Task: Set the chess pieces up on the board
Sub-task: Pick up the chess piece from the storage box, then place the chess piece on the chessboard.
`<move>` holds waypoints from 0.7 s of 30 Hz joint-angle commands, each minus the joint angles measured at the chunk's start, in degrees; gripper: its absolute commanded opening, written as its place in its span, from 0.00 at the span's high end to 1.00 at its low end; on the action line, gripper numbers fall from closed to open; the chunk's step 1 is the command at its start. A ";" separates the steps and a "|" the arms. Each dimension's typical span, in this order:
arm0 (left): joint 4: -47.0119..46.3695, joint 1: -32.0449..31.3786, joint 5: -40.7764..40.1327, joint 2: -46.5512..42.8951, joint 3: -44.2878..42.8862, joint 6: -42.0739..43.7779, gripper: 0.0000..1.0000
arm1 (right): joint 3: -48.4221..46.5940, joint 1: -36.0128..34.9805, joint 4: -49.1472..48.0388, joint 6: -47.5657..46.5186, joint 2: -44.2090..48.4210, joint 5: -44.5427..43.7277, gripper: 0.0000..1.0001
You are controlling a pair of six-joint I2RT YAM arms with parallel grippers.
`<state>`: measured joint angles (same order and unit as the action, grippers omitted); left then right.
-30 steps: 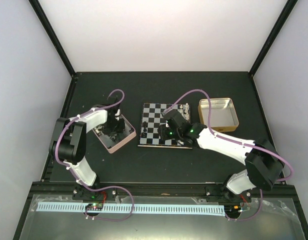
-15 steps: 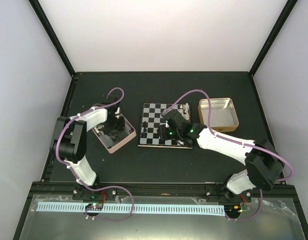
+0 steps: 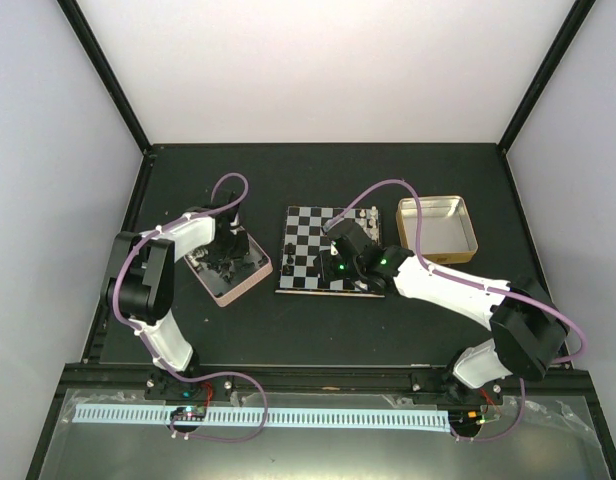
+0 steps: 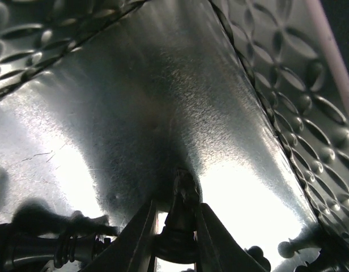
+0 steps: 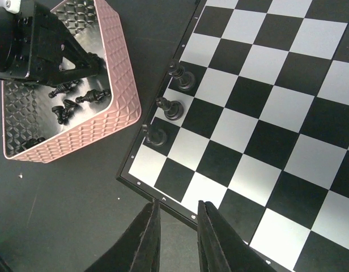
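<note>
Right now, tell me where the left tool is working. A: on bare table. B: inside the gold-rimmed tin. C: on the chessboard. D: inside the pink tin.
D: the left tool is down inside the pink tin, closed on a black chess piece above the tin's shiny floor.

One small black-and-silver checked chessboard [image 5: 265, 85] filled the right of the right-wrist frame, three tiny black chess pieces [image 5: 169, 107] standing along its left edge. Two square tins appeared: one pink-walled tin [image 5: 101, 127] at upper left, its loose pieces [image 5: 92, 96] too tangled to count, and one gold-rimmed tin [image 3: 474, 235] right of centre overhead.
</note>
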<state>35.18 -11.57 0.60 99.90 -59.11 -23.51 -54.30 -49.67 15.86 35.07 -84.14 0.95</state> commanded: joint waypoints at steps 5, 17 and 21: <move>-2.63 0.41 -1.02 -2.69 -0.36 -0.66 0.88 | -1.77 0.38 -0.87 0.74 1.07 1.99 0.80; -11.21 0.13 24.19 -24.83 7.02 3.23 0.88 | -1.01 8.19 -9.60 3.91 3.62 24.07 0.73; -21.14 -1.25 37.13 -32.46 10.17 3.22 0.90 | -2.13 12.41 -15.32 9.77 2.92 42.33 0.64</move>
<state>25.52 -11.79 20.58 73.06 -51.33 -21.74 -54.76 -40.34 8.82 39.18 -82.00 22.96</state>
